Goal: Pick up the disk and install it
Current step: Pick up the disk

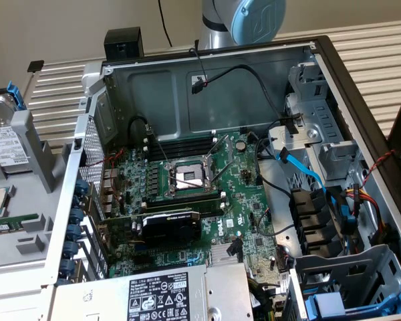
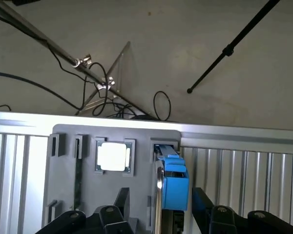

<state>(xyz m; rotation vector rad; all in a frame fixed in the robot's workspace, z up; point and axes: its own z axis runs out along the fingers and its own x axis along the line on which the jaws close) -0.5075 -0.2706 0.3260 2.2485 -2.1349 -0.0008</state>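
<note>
Computer case (image 1: 207, 100) is lying open with the motherboard (image 1: 187, 194) exposed, and the grey power-supply box (image 1: 167, 294) is sitting at its near edge. Beside the case, at the exterior view's left, a grey parts holder (image 1: 33, 154) is carrying the disk (image 1: 0, 142). The disk is standing on edge in a slot with its white label facing out and its blue frame (image 1: 12, 93) at the top. In the wrist view the gripper (image 2: 159, 197) is hovering over that slot, jaws spread wide on either side of the disk (image 2: 175, 187) and holding nothing. Judgement: the disk is likely handling as a stiff, fairly dense metal slab, smooth-faced so probably slippery, and sensitive to knocks. Gripping across its two flat faces near the framed end is looking safest. The processor chip (image 2: 112, 157) is sitting in the neighbouring pocket.
</note>
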